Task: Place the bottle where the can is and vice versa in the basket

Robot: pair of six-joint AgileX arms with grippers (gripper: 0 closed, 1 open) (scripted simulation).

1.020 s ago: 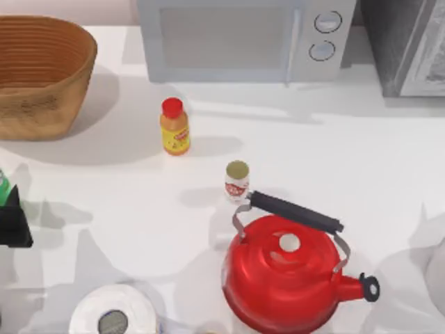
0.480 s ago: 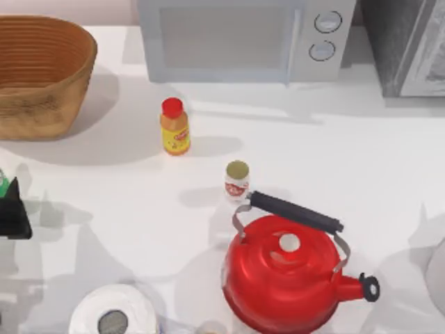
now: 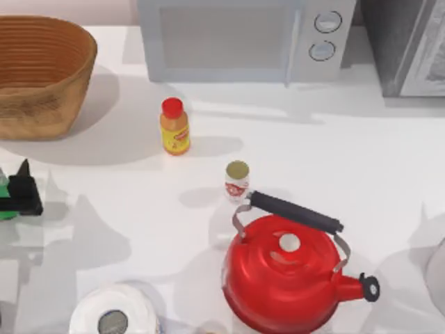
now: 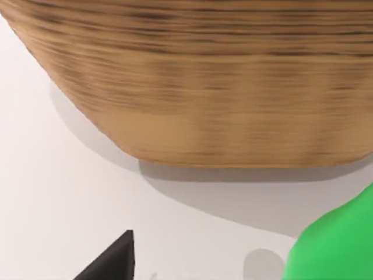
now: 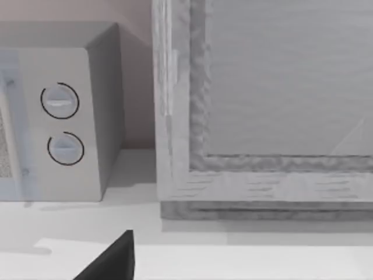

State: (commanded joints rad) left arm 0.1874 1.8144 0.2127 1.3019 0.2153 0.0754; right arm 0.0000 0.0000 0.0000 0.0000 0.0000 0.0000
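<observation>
The yellow bottle (image 3: 174,127) with a red cap stands upright on the white table, left of centre. The small white can (image 3: 237,180), red-labelled with a dull gold top, stands to its right and nearer the front, just behind the kettle's handle. The woven basket (image 3: 43,78) sits at the far left corner, and its ribbed wall (image 4: 204,87) looms close in the left wrist view. My left gripper (image 3: 24,191) hovers at the left edge, in front of the basket and well left of the bottle. A black part of my right gripper (image 5: 113,261) faces the back appliances.
A red kettle (image 3: 284,277) with a black handle stands at the front centre. A microwave (image 3: 236,38) and a grey cabinet (image 3: 410,45) line the back edge. A paper towel roll (image 3: 112,314) is at the front left. A green shape (image 4: 335,245) lies beside my left gripper.
My left gripper has moved rightward and a little toward the back, coming further in from the left edge. Bottle, can and basket have not moved.
</observation>
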